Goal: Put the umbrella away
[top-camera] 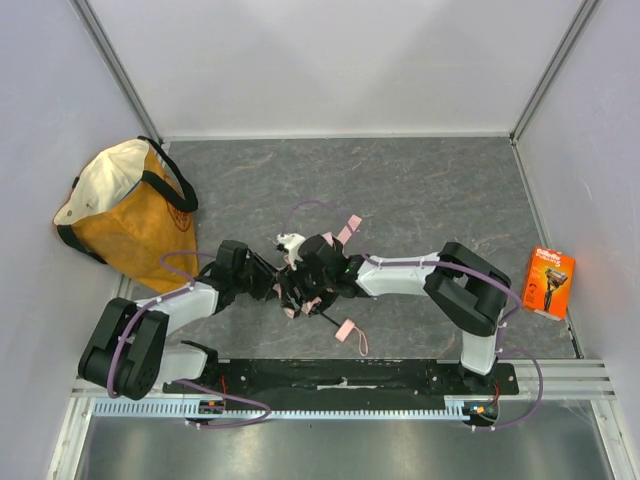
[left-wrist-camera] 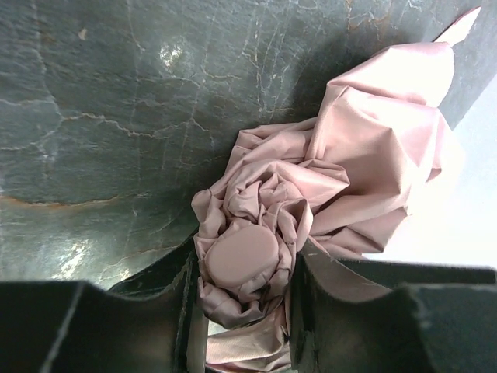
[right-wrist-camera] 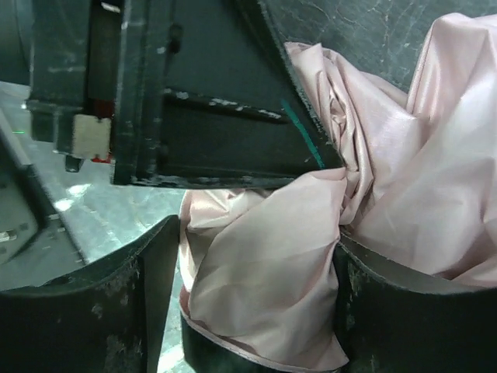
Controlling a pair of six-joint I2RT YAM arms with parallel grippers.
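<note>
The umbrella (left-wrist-camera: 311,202) lies bunched mid-worktop (top-camera: 420,190), between both arms and well apart from the tote bag (top-camera: 125,215). The left claw (left-wrist-camera: 242,268) pinches the crumpled canopy at its round cap. The right claw (right-wrist-camera: 252,264) stands wide around loose cloth; whether it grips I cannot tell. Risk: only slack fabric is held, so a lift could let the canopy slide out or unfurl, and the dangling strap (top-camera: 350,332) may snag

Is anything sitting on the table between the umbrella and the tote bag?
No loose object. Only the left arm's wrist and its purple cable cross the bare table between the umbrella and the tote bag.
</note>
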